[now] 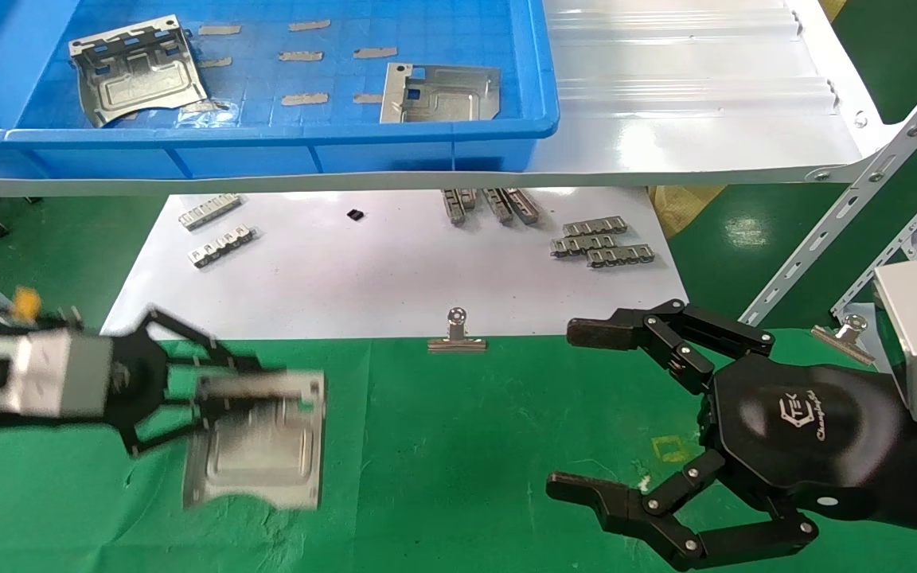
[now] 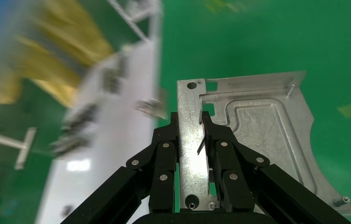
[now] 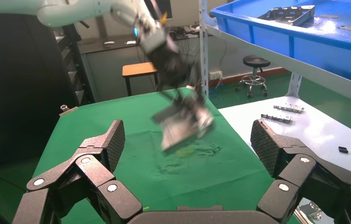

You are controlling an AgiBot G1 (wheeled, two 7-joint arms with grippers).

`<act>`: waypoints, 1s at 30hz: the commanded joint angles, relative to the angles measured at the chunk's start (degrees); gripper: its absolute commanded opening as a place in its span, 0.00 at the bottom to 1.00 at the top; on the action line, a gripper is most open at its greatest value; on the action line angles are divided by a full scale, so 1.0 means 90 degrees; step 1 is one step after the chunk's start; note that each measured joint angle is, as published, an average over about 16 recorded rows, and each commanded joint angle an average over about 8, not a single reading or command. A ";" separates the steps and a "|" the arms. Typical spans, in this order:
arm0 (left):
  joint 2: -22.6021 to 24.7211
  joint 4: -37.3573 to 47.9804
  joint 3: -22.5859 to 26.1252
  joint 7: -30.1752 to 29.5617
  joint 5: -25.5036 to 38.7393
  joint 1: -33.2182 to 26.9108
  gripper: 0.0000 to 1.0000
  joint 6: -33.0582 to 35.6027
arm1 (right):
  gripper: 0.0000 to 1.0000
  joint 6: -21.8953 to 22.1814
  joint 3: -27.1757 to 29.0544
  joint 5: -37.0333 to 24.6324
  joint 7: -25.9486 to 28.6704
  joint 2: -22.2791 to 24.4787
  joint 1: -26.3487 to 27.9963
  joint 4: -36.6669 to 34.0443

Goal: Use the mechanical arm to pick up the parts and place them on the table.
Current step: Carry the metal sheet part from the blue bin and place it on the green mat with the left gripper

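- We see the left black linkage claw (image 1: 188,398) pinching the silver stamped sheet-metal plate (image 1: 259,446) by its tabbed edge, plate extending rightward over the near-left green cloth counter (image 1: 442,461).
- Right black claw (image 1: 578,410) spread, idle, near right.

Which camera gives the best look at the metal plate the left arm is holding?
The left wrist view: the held plate is sharp there, with the left end effector pinching its bent edge, cutouts and curved edge plain. The head view shows the plate blurred over the green table. The right wrist view shows it far off and smeared.
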 commanded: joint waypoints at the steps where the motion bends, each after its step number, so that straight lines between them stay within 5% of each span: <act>1: 0.0059 0.0174 0.0189 0.0467 0.0164 0.0120 0.00 0.0024 | 1.00 0.0000 0.0000 0.0000 0.0000 0.0000 0.0000 0.0000; 13: 0.0344 0.1546 0.0540 0.1253 0.0507 0.0181 0.03 -0.0241 | 1.00 0.0000 0.0000 0.0000 0.0000 0.0000 0.0000 0.0000; 21: 0.0601 0.2245 0.0627 0.1662 0.0666 0.0065 0.96 -0.0318 | 1.00 0.0000 0.0000 0.0000 0.0000 0.0000 0.0000 0.0000; 30: 0.0840 0.2719 0.0697 0.1999 0.0805 -0.0153 1.00 -0.0322 | 1.00 0.0000 0.0000 0.0000 0.0000 0.0000 0.0000 0.0000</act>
